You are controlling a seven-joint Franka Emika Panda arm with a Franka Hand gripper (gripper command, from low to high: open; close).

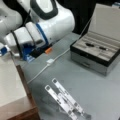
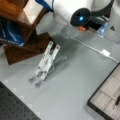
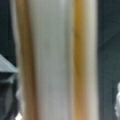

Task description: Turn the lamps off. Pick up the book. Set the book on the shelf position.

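Two front views show the book (image 1: 10, 82) standing upright in the shelf position (image 1: 25, 87) at far left; the pincer (image 1: 3, 50) sits at it, grip state perhaps unreadable.

We see glossy reddish-brown wood on the shelf position (image 2: 15, 53) and perforated silver metal on the stand (image 1: 65, 100). The tabletop (image 1: 100, 92) looks matt grey; the arm (image 1: 57, 22) shows smooth white plastic.

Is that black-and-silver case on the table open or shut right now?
Open. In both front views the case shows its pale grooved tray; in a front view its lid stands raised behind it. The claw is visible at the far left edge of one front view.
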